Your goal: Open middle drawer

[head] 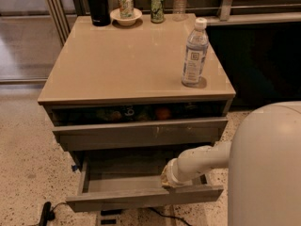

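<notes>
the middle drawer (134,199) stands pulled well out from the cabinet (131,65), below the top drawer (141,133). its grey front slab is the part nearest the camera, and the bare grey tray behind it is visible on the left and centre.

the gripper (168,179) is at the right half of the middle drawer, just behind the top edge of the front slab and touching or very nearly touching it. how far open it is, and whether it has hold of the slab, cannot be told. the pale arm (204,158) runs from the gripper up and to the right, to the robot's rounded white body (268,168) at the lower right.

the top drawer is open by a narrow gap; dark, partly coloured items lie inside, too dim to identify.

on the cabinet top, a clear water bottle (194,53) stands upright near the right front corner. along the rear edge stand a black flask (96,4), a bowl (126,18) holding a can (125,4), a second can (157,7) and another clear bottle (180,1).

a black cable (47,213) lies on the speckled floor (28,173) at the lower left.
</notes>
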`<act>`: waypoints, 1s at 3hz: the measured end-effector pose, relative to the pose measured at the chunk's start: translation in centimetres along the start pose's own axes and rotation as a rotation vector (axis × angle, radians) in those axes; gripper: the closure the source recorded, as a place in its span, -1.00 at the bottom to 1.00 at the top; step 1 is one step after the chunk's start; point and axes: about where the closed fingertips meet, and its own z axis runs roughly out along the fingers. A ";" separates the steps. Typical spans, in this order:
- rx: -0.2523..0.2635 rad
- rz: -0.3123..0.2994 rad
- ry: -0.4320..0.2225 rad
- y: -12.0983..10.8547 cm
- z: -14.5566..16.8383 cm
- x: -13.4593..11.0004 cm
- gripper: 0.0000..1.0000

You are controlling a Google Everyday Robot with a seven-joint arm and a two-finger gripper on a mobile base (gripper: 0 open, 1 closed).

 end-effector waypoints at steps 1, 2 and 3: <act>-0.046 -0.009 0.000 0.7 0.4 -0.1 1.00; -0.055 -0.010 0.001 0.9 0.4 -0.1 0.69; -0.055 -0.010 0.001 0.9 0.4 -0.1 0.07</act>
